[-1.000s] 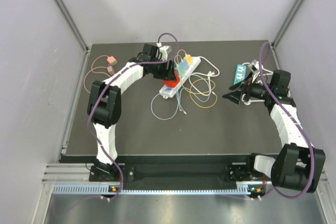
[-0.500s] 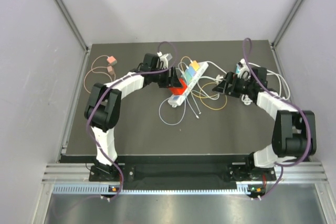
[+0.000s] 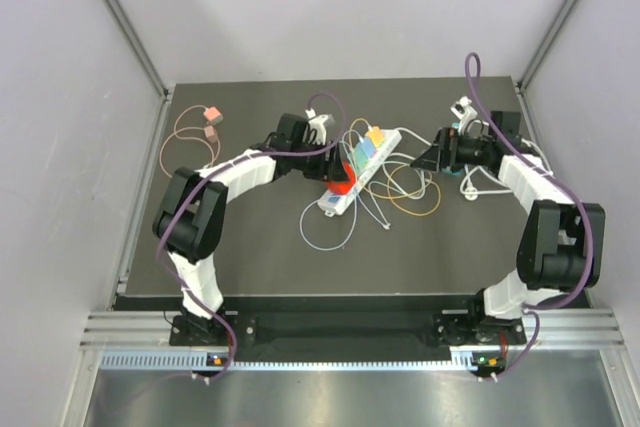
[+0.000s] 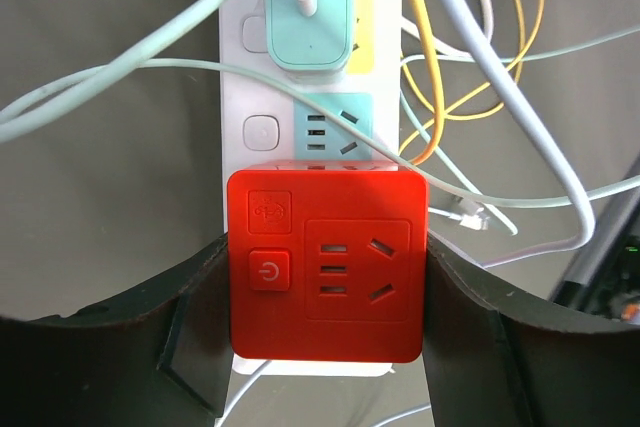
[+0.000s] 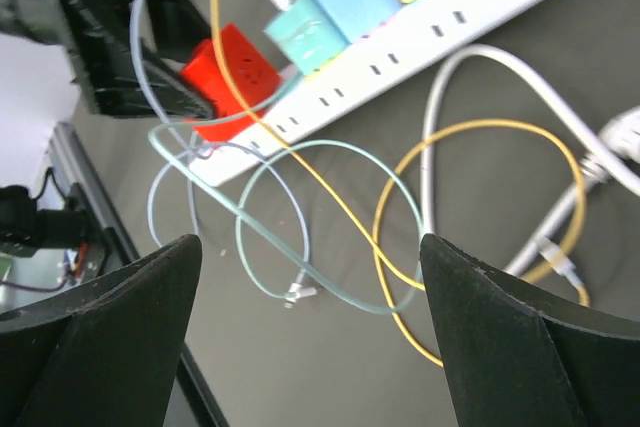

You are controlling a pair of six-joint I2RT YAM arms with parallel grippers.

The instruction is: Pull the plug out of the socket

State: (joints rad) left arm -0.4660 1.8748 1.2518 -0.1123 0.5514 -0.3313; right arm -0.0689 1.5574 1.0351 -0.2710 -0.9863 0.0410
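Right arm point(image 3: 522, 175) has swung in toward the power strip point(image 4: 240, 67), itself slid across the desk point(image 3: 250, 247). Left claw point(image 4: 326, 287) clamps the red plug point(image 4: 340, 217) between its fingers point(image 4: 150, 347); right claw point(image 5: 308, 257), spread wide and empty, hovers above the cables point(image 5: 433, 112), probably to brace the strip.

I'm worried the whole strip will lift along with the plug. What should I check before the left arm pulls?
1. Left gripper jaws against both sides of the red plug: ok.
2. Jaws square to the plug's sides: ok.
3. Power strip held down by the right gripper: not ok. Its jaws hang open above the cables and touch nothing.
4. Mint cable clear of the plug: cannot tell. It runs close past the plug's corner.
5. How tightly the plug sits in the strip: cannot tell.
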